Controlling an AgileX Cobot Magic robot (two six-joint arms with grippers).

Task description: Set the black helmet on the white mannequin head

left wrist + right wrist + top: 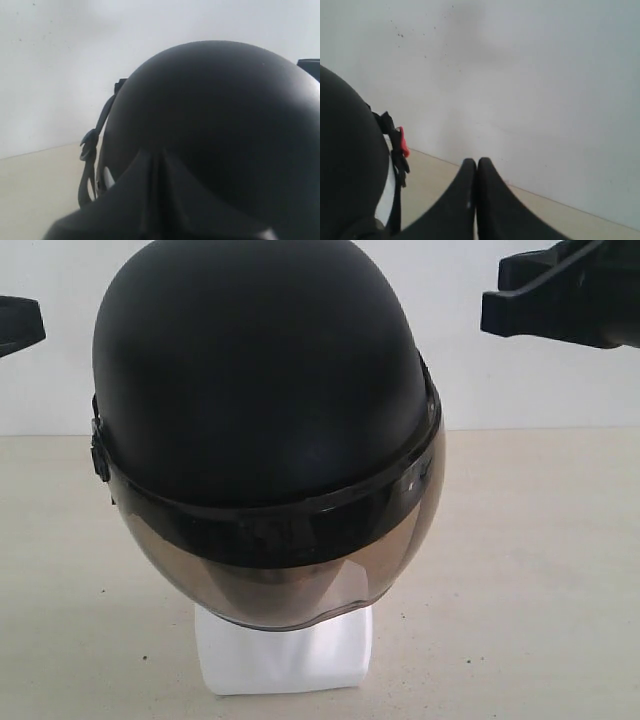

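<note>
Clearly, black helmet (265,370) overhangs white mannequin head (285,652).

Matte black helmet (260,370) with smoky brown visor (290,580) (a red strap clip (404,142)); white mannequin head (285,655); beige table (520,570).

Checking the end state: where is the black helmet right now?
The black helmet sits in the centre of the exterior view, on the white mannequin head, with its visor over the face. Only the head's white base shows beneath it.
</note>
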